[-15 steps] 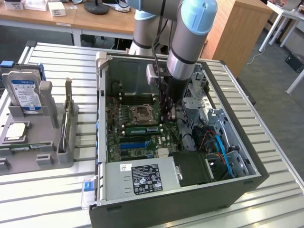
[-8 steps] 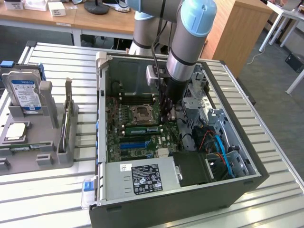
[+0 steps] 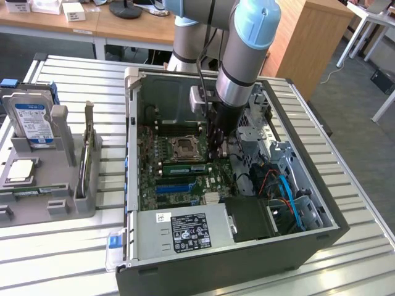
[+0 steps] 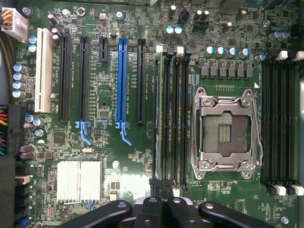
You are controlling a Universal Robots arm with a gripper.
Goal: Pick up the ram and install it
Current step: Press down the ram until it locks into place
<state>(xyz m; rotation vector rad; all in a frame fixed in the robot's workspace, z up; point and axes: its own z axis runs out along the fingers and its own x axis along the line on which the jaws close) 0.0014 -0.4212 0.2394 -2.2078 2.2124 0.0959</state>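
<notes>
The arm (image 3: 247, 55) reached down into the open computer case (image 3: 131, 129), which stood near the middle of the desk (image 3: 62, 259). The jaws were clenched, with their fingertips (image 4: 156, 189) right at one end of the ram (image 3: 182, 167).

The ram was a thin green stick standing on edge in a memory slot on the motherboard (image 4: 104, 76). It sat in the bank of slots just beside the processor socket (image 4: 225, 128), on the side of that bank away from the socket. Judging by how low and level it lay, it looked set into the slot, but I could not tell whether its latches had caught.

The ram's long axis ran along the slot, parallel to the near side of the socket. From the jaws it stretched away toward the exterior view's left, so the jaws stood over its end and not its middle. I could not tell whether they were pinching the top edge of the stick or only bearing down on it.

Toward the desk's edge on the exterior view's left stood a grey holder (image 3: 68, 203) carrying a hard drive (image 3: 29, 120), well apart from the arm
</notes>
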